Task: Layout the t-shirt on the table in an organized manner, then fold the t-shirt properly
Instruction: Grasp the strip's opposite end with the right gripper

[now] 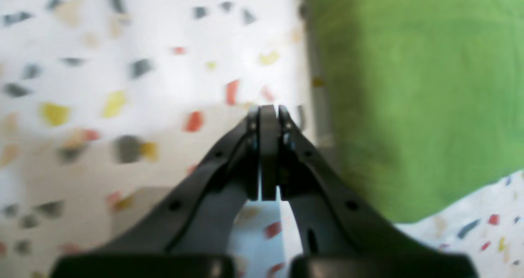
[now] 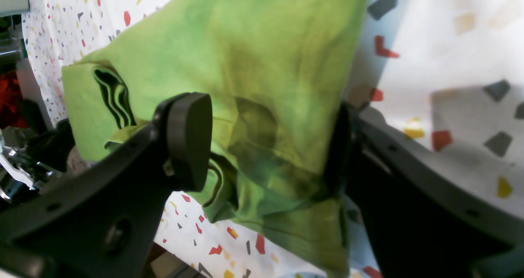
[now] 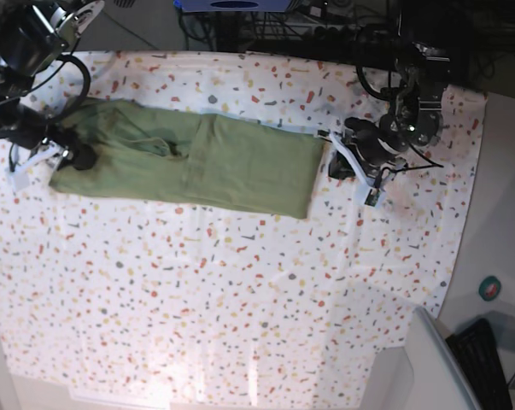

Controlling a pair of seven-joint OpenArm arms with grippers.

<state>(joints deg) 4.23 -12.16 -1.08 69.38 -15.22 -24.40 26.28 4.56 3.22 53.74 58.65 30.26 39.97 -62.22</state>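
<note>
Speckled table [image 3: 240, 282] bears t-shirt [image 3: 189, 162], upper left of base view. Right gripper [image 2: 262, 147] wide, straddling bunched cloth. Left gripper [image 1: 268, 114] pinched empty beside hem. Risk: multi-layer grab, skewed spread.

You're looking at the table [image 3: 240, 290], covered by a white cloth flecked with red, orange, yellow and grey. Directly on it lies the t-shirt [image 3: 206, 166], olive green, stretched as a long band along the far edge, running from near the far-left corner toward the right side. Its right end is a straight, square edge; its left end is bunched and creased. The near half of the cloth shows a few soft wrinkles.
</note>
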